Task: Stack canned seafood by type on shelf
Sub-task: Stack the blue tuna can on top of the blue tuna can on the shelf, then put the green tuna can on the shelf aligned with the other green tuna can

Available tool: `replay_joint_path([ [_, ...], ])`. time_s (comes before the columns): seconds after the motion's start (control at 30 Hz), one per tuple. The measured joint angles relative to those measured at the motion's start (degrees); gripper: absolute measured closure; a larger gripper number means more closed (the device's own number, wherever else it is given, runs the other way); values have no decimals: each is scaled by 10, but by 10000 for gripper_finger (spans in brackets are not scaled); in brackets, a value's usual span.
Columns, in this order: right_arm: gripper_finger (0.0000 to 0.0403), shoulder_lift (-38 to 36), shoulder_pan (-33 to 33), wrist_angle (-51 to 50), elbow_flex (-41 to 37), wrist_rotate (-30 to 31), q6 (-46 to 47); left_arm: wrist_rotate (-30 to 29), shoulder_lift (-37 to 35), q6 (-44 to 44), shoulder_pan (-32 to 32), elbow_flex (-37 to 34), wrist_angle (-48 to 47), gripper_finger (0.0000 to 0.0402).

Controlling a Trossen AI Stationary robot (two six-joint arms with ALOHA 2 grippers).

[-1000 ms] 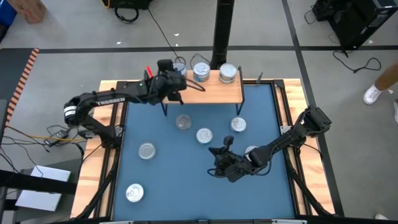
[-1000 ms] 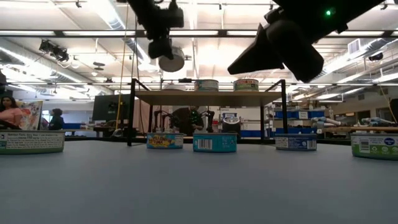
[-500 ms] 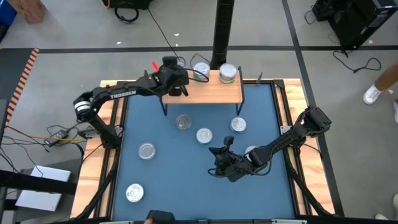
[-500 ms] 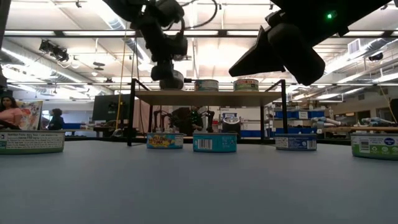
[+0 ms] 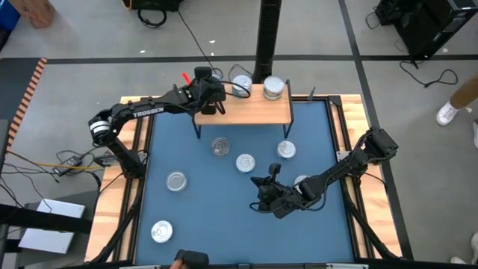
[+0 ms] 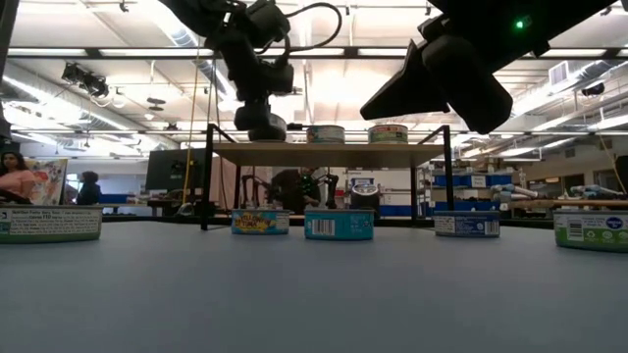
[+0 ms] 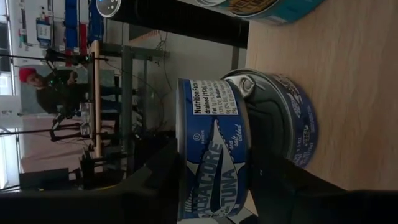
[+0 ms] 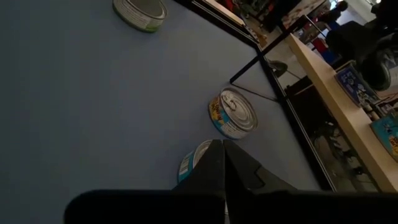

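Bench: a blue mat (image 5: 202,213) with light wooden edges is covering the bench (image 5: 119,194); in the low view it is stretching flat and bare toward the room.
Shelf: the small light-wood shelf (image 5: 254,110) on thin black legs is standing at the far edge of the mat.
Tins on the shelf: two tins (image 5: 274,88) are sitting toward the shelf's middle and right, and a blue tuna tin (image 7: 217,143) is resting on another tin at its left end.
Left hand: the left hand (image 5: 211,97) is hovering at the shelf's left end, its dark fingers (image 7: 155,180) sitting on either side of the blue tuna tin; whether they are gripping it cannot be told.
Right hand: the right hand (image 5: 263,196) is waiting low over the mat near its right-hand side, fingers pressed together on nothing.
Tins on the mat: loose tins (image 5: 245,162) are lying scattered below the shelf, one (image 5: 176,181) farther left and one (image 5: 161,232) near the front corner.
Room: grey floor with cables is surrounding the bench; a black post (image 5: 267,37) is rising behind the shelf; ceiling strip lights (image 6: 324,54) are glowing, and a person (image 6: 15,176) is sitting far off at the left.
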Motion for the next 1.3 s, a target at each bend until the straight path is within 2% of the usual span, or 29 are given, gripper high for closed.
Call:
replay_joint_path([
  [0.1, 403, 0, 0, 0, 0, 0, 0, 10, 1, -7, -2, -2, -12, 210],
  [0.2, 403, 0, 0, 0, 0, 0, 0, 12, 1, -15, -6, -2, -27, 198],
  [0.6, 403, 0, 0, 4, 0, -13, -5, 13, 1, -19, -30, -2, -53, 192],
  [0.83, 403, 0, 0, 4, 0, -13, -5, -9, 1, -11, -44, -2, -53, 191],
  [1.13, 403, 0, 1, 5, 0, -13, -6, -26, -16, -14, -67, -2, -52, 199],
  [1.3, 403, 0, 1, 6, 0, -13, -6, 23, -53, -77, -71, -1, -72, 238],
])
